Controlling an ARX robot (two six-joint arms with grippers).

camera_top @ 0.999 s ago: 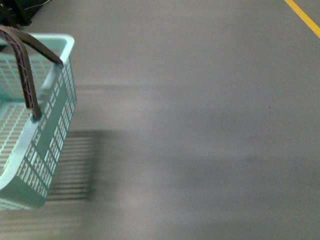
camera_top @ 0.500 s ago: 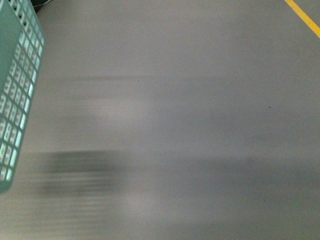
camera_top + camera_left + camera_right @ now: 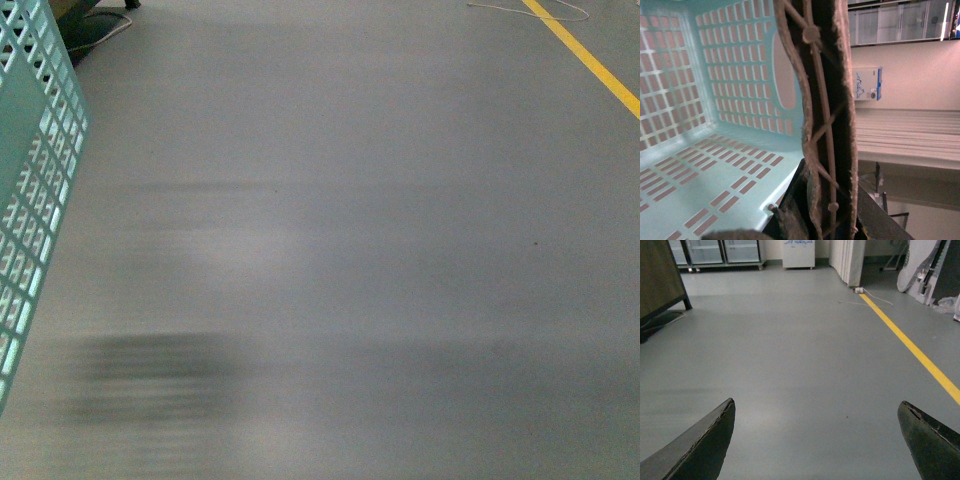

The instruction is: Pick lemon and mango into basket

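Right claw (image 3: 816,402) first, from its own wrist camera: its two dark fingers (image 3: 705,445) stand wide apart with nothing between them, so it is open and empty. Past them lies bare grey floor (image 3: 790,340), with a yellow line (image 3: 920,357) running away towards the far wall and a thin white cable (image 3: 875,300) lying by its far end. Glass-door cabinets (image 3: 715,250) and a white unit (image 3: 798,252) stand along that far wall.

From the left wrist camera, the left claw (image 3: 832,212) shows as dark parts pressed close on either side of a brown ribbed handle (image 3: 827,100), which fills the middle of the picture; the claw is closed on it. Right behind the handle is the pale teal basket (image 3: 715,75), seen from inside: slotted walls, a slotted bottom and one oval hand-hole. No fruit shows in the part of the basket that is in view.

The front camera catches only one slotted side wall of the basket, at the far left edge, leaning at a slant. A blurred dark shadow (image 3: 160,375) lies on the floor near it, to its right. The basket is held up off the floor. The yellow line crosses the far right corner.
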